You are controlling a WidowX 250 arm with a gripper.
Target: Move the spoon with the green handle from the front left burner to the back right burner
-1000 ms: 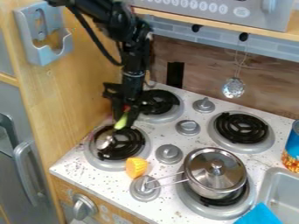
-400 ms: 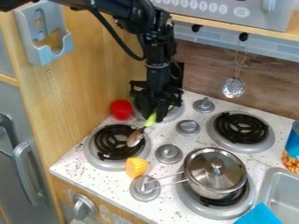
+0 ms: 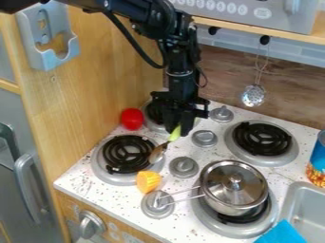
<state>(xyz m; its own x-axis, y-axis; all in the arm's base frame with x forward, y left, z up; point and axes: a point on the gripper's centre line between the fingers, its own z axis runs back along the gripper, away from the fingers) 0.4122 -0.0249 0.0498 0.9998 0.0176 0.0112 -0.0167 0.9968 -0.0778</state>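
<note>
My hand (image 3: pixel 177 126) grips the green-handled spoon (image 3: pixel 160 151), bowl at seven o'clock by a burner's rim (image 3: pixel 101 167), red object (image 3: pixel 132 119) at nine beside the wooden wall (image 3: pixel 89 99), desk (image 3: pixel 82 182) strip with knobs (image 3: pixel 204 138) toward the lidded pan (image 3: pixel 234 187) at five

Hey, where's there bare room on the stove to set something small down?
The speckled front-left corner, bordered by the front-left burner and orange piece; also a narrow strip between the front knob and the lidded pot's burner. It's crowded where the pot's handle crosses that knob, and around the spoon in the gripper.
</note>
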